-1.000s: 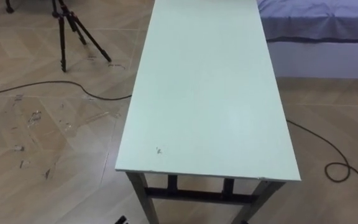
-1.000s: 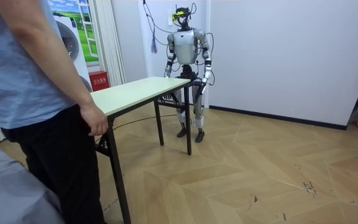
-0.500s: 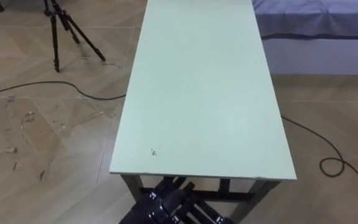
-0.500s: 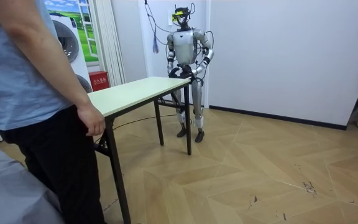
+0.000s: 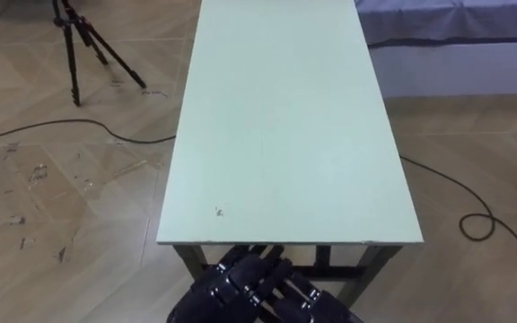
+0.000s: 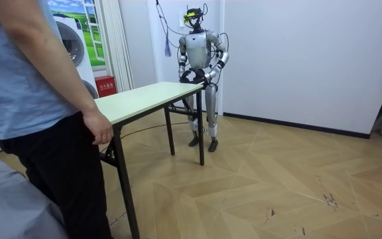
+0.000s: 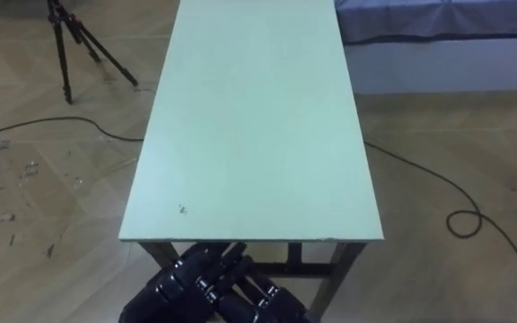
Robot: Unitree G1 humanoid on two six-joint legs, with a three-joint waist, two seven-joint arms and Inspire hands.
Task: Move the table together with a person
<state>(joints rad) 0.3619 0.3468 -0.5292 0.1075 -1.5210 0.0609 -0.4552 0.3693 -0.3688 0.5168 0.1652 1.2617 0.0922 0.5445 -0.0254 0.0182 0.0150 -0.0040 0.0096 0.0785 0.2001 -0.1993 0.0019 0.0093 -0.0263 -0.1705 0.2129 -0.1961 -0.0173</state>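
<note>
A long pale green table (image 5: 276, 117) on dark legs stretches away from me; its near short edge lies just ahead of my hands. My left hand (image 5: 227, 283) is held low in front of that edge, open, its fingers straight and pointing at the rim. Close beside it on the right is my right hand (image 5: 317, 303), partly overlapped by the left. In the room view I stand at the far end of the table (image 6: 144, 99) with both arms bent toward it. A person (image 6: 38, 99) in a blue shirt stands at the other end with a hand (image 6: 101, 129) at the table's corner.
A black tripod (image 5: 70, 45) stands on the wooden floor to the left, with a dark cable (image 5: 61, 130) running past it. A bed with a blue-grey cover (image 5: 456, 18) is at the far right and another cable (image 5: 474, 224) curls beside it. A washing machine (image 6: 71, 46) stands behind the person.
Both my arms have lifted from my sides. My hands have come up into view just below the table's near edge. The person and the table stay put.
</note>
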